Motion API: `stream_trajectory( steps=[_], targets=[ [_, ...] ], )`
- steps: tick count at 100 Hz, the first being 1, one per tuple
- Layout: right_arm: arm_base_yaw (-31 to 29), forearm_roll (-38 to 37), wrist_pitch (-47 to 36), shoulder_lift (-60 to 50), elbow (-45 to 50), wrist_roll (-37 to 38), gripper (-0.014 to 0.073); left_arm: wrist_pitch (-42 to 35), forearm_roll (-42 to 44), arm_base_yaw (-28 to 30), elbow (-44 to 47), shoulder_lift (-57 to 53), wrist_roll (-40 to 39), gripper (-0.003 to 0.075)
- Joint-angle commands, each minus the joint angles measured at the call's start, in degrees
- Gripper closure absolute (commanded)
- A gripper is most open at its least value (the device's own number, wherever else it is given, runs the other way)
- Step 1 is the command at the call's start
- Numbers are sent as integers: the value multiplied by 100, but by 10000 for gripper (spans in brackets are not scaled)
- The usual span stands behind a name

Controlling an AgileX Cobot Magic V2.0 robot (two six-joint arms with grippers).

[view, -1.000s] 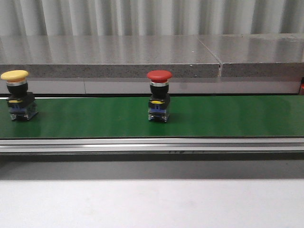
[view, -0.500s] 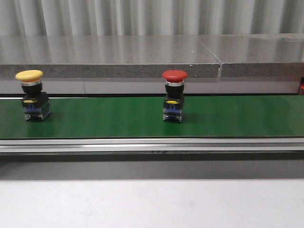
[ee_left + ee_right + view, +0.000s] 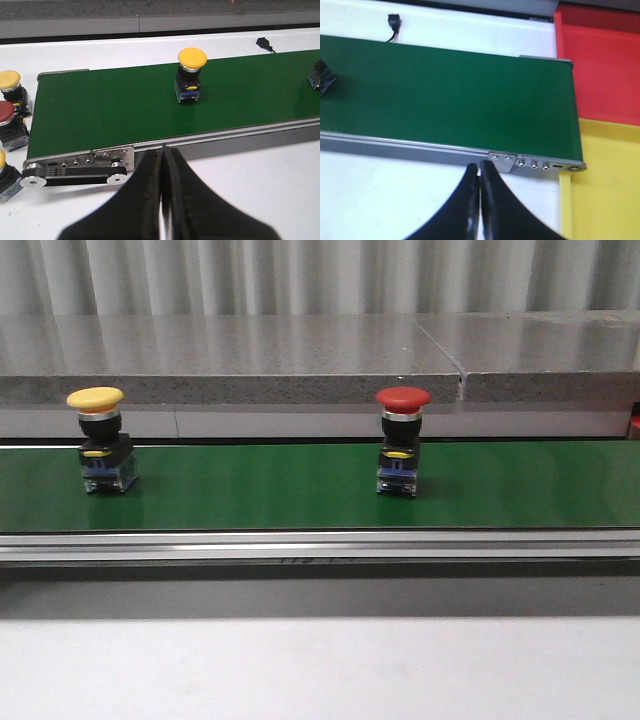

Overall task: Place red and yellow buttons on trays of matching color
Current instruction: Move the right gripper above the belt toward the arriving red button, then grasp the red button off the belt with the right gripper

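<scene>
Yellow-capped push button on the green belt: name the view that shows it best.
The left wrist view: the yellow-capped push button stands near, whole, seen from above. The front view shows it whole too, side-on at far left. The right wrist view misses it.

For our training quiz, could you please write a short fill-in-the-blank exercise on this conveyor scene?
1. On the belt, the button to the robot's left has a ____ cap.
2. Both buttons on the belt stand ____.
3. In the right wrist view, the yellow tray lies beside the ____ tray.
4. The left end effector is ____.

Missing words: yellow; upright; red; shut
</scene>
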Motion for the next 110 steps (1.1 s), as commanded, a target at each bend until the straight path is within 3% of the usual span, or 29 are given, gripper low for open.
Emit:
stream_trajectory(
  steps=[1, 19, 28, 83, 110],
  targets=[
    [182, 0, 5, 475, -519, -74, 453, -449, -56, -45, -147, 58, -32, 740],
    [549, 271, 484, 1410, -1325, -74, 113, -449, -56, -45, -147, 58, -32, 740],
    [727, 361, 677, 1858, -1745, -74, 35, -449, -56, -45, -147, 58, -32, 740],
    [1622, 790, 2016, 4473, -4153, -66, 29, -449, -56, -45, -147, 58, -32, 740],
    [1636, 881, 2368, 5346, -5021, 561, 29, -449, -56, -45, -147, 58, -32, 740]
  ],
)
